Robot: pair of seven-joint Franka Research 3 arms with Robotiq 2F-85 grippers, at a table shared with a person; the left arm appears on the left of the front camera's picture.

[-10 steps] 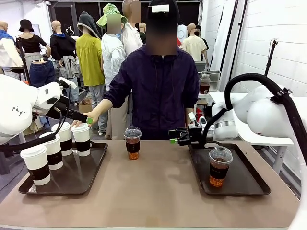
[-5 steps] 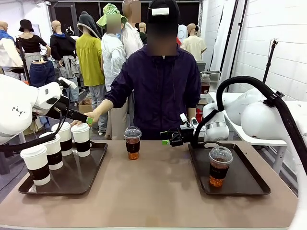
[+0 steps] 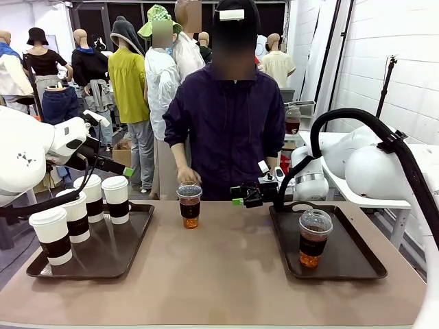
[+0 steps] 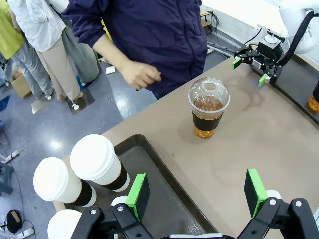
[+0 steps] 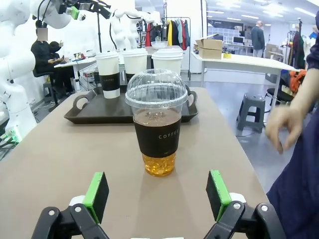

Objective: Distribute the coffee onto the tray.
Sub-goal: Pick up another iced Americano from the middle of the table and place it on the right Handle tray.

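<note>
Brown bench (image 3: 226, 281): four white cups (image 3: 115, 199) stand on the left tray (image 3: 103, 264), and the left end effector (image 4: 195, 191) hangs wide open, empty. Mid-bench stands the clear cup (image 3: 190, 204), with a hand (image 3: 186, 175) close by its lid. Your right end effector (image 5: 157, 191) faces it, wide open, empty. Wait for the hand to clear, then squeeze the cup's middle softly.

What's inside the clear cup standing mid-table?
Brown drink in the clear cup: darker above the dark sleeve, amber below it. The sleeve covers the middle, and the dome lid holds nothing visible.
</note>
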